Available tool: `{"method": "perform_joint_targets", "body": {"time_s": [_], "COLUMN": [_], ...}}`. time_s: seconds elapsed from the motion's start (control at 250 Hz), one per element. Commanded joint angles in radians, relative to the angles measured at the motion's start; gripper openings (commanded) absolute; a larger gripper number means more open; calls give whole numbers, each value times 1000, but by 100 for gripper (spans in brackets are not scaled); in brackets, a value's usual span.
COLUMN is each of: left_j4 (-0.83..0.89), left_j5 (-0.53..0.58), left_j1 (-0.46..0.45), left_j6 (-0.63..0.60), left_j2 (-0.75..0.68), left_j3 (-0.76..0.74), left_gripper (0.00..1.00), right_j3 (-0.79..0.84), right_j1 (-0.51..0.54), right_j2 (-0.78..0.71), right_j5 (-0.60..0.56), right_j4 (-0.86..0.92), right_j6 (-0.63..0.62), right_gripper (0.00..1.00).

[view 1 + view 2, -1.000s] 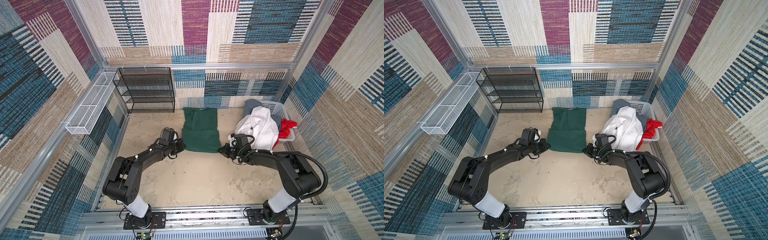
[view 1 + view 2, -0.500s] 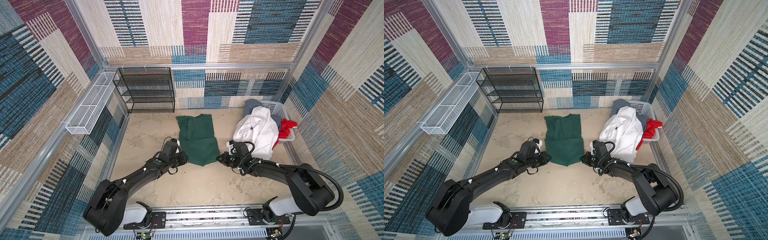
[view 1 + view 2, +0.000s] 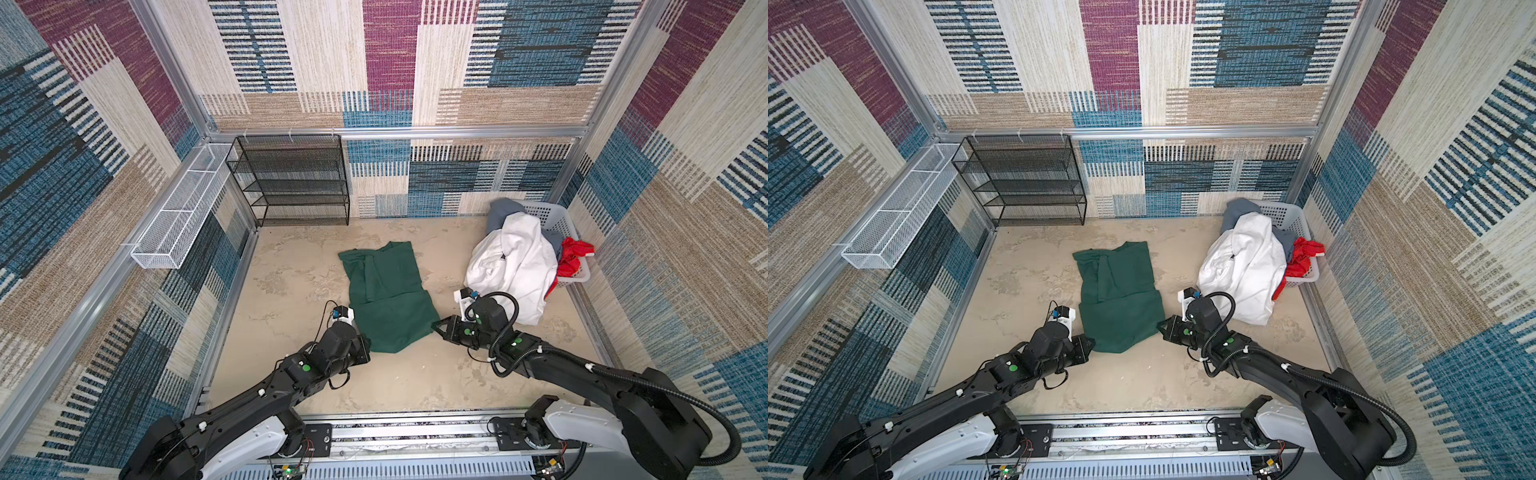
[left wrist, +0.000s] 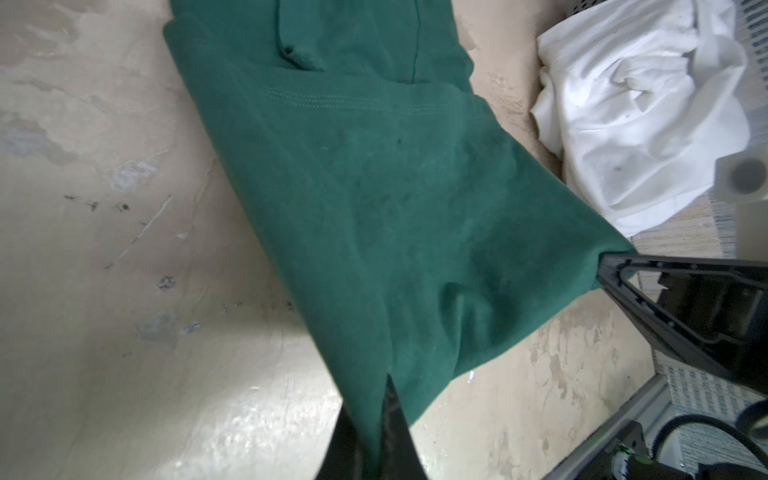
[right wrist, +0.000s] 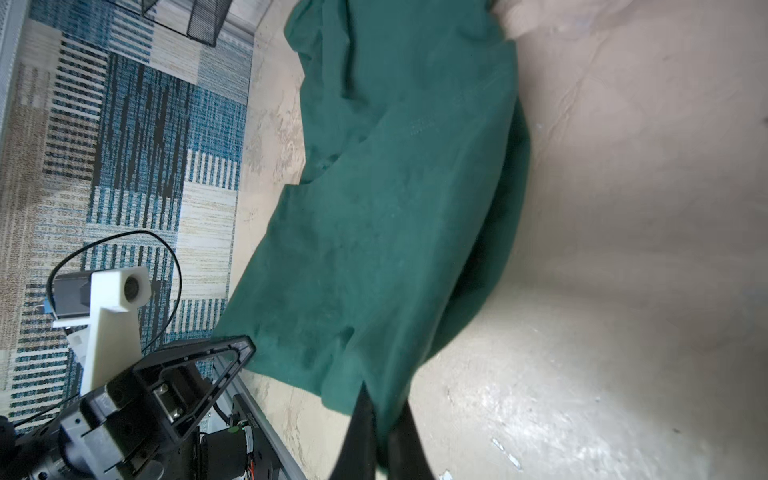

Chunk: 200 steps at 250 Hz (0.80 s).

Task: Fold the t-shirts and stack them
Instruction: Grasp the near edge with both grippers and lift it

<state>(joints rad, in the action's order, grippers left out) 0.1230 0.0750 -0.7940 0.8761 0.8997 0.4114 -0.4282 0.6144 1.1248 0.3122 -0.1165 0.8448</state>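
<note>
White t-shirt (image 3: 515, 266) hides most of the far-right basket (image 3: 559, 218); the grey t-shirt (image 3: 500, 208) beneath shows, it seems, behind it and to its right.

Lab test cell: carpet-clad walls (image 3: 324, 50), aluminium frame (image 3: 457, 132)

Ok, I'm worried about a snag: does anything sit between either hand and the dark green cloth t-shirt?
Nothing visible does. The left hand and right hand are each shut directly on a near corner of the dark green cloth t-shirt. The crumpled white cloth t-shirt lies apart from it, beside the right arm.
</note>
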Motion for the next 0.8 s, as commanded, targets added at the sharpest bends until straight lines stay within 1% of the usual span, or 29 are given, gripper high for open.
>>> {"method": "perform_joint_targets", "body": {"time_s": [0.0, 0.108, 0.212, 0.312, 0.424, 0.52, 0.616, 0.796], "left_j4": [55, 97, 151, 208, 271, 318, 349, 443], "left_j5": [78, 103, 110, 104, 119, 173, 227, 336], "left_j1": [-49, -95, -118, -122, -122, -121, -121, -119], "left_j6": [28, 44, 42, 43, 37, 37, 41, 31], "left_j2": [-57, -116, -142, -143, -156, -179, -189, -131], "left_j3": [-6, -7, 22, 72, 134, 176, 213, 335], "left_gripper": [0, 0, 0, 0, 0, 0, 0, 0], "right_j3": [22, 6, -6, -31, -94, -182, -259, -458], "right_j1": [33, 101, 158, 174, 174, 174, 174, 169], "right_j2": [-56, -97, -134, -171, -188, -160, -125, 3], "right_j5": [-24, -65, -99, -123, -145, -172, -182, -210], "right_j4": [27, 95, 146, 206, 276, 345, 366, 433], "right_j6": [27, 42, 70, 89, 71, 36, 15, -53], "right_gripper": [0, 0, 0, 0, 0, 0, 0, 0]}}
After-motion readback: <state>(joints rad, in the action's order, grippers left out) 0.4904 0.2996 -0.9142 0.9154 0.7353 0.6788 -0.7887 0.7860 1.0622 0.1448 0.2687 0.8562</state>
